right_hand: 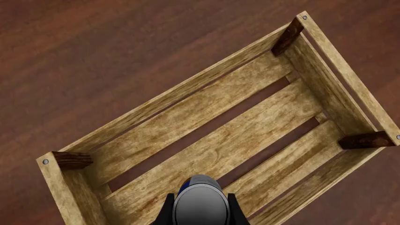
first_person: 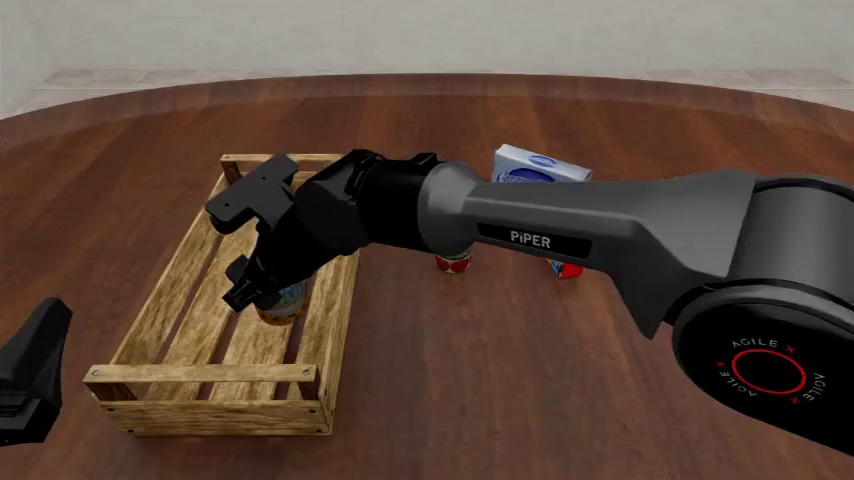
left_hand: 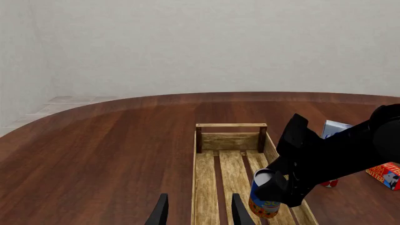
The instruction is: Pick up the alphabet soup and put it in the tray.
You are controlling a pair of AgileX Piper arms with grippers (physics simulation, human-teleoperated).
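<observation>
Wood slats are what the coming release turns on, so I read the scene from my left across to my right. My left gripper (left_hand: 198, 211) idles at the near left of the surface, its jaws released with nothing between them, pointed down the length of the tray (first_person: 147, 310) and apart from the can; it plays no part here. The tray is a light-wood slatted crate whose long axis runs away from me. My right gripper (first_person: 267, 283) has reached across over it, and the jaws are clenched on the alphabet soup (first_person: 284, 300), fingers on either side of the silver lid as the right wrist view shows (right_hand: 201, 206). The can's long axis stands close to upright, perhaps tilted a little, blue label above and orange band below. It sits inside the tray's outline, over the slats nearest the right-hand wall and about midway along the length. I cannot tell whether its base already touches the slats or hangs just above them. I judge the task nearly done: straight down is the only direction left, then let go. Well off to the right, beside the tray, stand a red-labelled can (first_person: 454, 263) and a blue-and-white carton (first_person: 534, 165), both clear of my arm's path.
</observation>
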